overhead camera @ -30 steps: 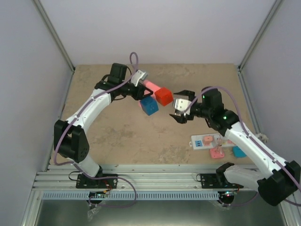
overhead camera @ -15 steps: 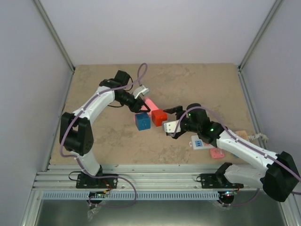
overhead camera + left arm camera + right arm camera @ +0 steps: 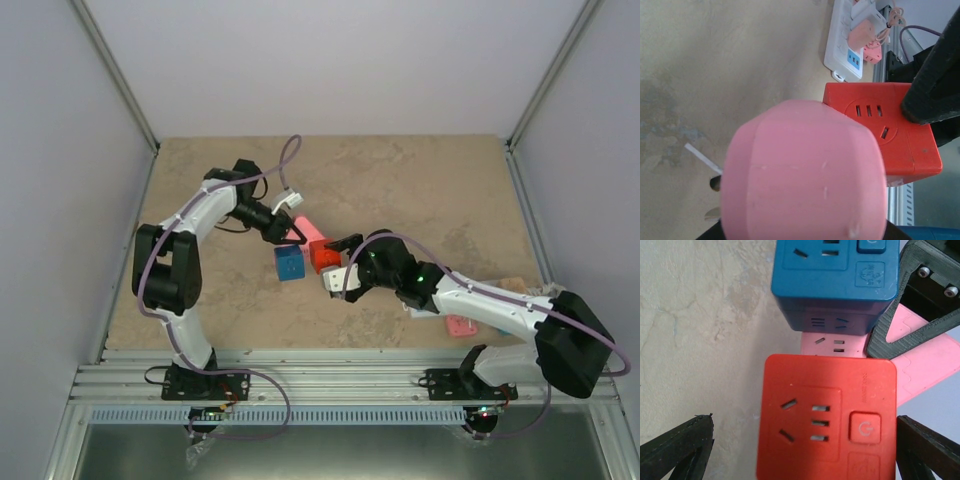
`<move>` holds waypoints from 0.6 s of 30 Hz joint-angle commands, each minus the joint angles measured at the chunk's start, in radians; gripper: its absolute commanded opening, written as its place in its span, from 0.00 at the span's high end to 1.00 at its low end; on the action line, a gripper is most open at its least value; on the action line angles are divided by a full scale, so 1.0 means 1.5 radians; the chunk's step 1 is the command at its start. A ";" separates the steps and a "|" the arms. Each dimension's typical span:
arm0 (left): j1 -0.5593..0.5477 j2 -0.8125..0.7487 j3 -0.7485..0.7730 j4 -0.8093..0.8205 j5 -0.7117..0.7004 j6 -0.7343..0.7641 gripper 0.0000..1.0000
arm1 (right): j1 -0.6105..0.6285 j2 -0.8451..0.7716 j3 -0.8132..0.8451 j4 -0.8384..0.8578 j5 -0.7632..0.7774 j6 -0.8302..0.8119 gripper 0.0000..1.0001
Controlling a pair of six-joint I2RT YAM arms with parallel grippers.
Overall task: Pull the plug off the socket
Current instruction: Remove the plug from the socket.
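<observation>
My left gripper (image 3: 297,228) is shut on a pink block (image 3: 805,175) that carries a red outlet cube (image 3: 825,425) and a blue outlet cube (image 3: 835,270). In the top view the red cube (image 3: 323,257) and blue cube (image 3: 289,263) hang at mid-table. My right gripper (image 3: 338,265) is open, one finger on each side of the red cube, not touching it. The socket (image 3: 837,30), a white strip, lies near the table's front right. A peach plug (image 3: 863,34) sits in it. In the top view my right arm hides most of the socket.
A small pink piece (image 3: 460,325) lies on the table under my right forearm. An aluminium rail (image 3: 330,385) runs along the near edge. Grey walls close the left, back and right sides. Tan cord loops (image 3: 895,15) lie beyond the strip.
My left gripper has carried the pink block with its cubes nearer and lower. My right gripper has swung left and now straddles the red cube, jaws still wide.
</observation>
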 commanded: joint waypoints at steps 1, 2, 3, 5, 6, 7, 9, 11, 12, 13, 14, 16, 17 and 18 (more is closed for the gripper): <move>-0.004 -0.037 -0.013 -0.013 0.085 0.031 1.00 | 0.014 0.017 0.049 0.003 0.027 0.023 0.04; -0.004 -0.037 -0.013 -0.016 0.087 0.035 1.00 | 0.014 0.021 0.061 -0.011 0.026 0.026 0.05; -0.004 -0.036 -0.014 -0.017 0.089 0.038 1.00 | 0.014 0.026 0.074 -0.027 0.026 0.029 0.06; -0.004 -0.033 -0.013 -0.016 0.094 0.038 1.00 | 0.017 0.035 0.088 -0.040 0.032 0.034 0.10; -0.004 -0.032 -0.013 -0.016 0.096 0.036 1.00 | 0.019 0.037 0.090 -0.042 0.039 0.034 0.11; -0.004 -0.029 -0.012 -0.016 0.098 0.036 1.00 | 0.022 0.037 0.088 -0.039 0.046 0.030 0.12; -0.004 -0.024 -0.009 -0.022 0.100 0.038 1.00 | 0.025 0.032 0.080 -0.029 0.061 0.025 0.13; -0.004 -0.020 -0.007 -0.028 0.100 0.043 1.00 | 0.028 0.026 0.071 -0.024 0.071 0.019 0.17; -0.004 -0.021 -0.007 -0.028 0.101 0.044 1.00 | 0.029 0.023 0.068 -0.022 0.074 0.018 0.20; -0.004 -0.021 -0.006 -0.028 0.101 0.044 1.00 | 0.029 0.020 0.063 -0.017 0.079 0.016 0.20; -0.004 -0.022 -0.006 -0.028 0.102 0.043 1.00 | 0.030 0.019 0.060 -0.013 0.083 0.016 0.25; -0.004 -0.022 -0.004 -0.030 0.104 0.041 1.00 | 0.032 0.018 0.052 -0.013 0.086 0.012 0.29; -0.004 -0.022 -0.004 -0.029 0.104 0.042 1.00 | 0.035 0.019 0.048 -0.003 0.086 0.009 0.30; -0.004 -0.023 -0.005 -0.030 0.104 0.042 1.00 | 0.039 0.020 0.044 0.010 0.093 0.008 0.30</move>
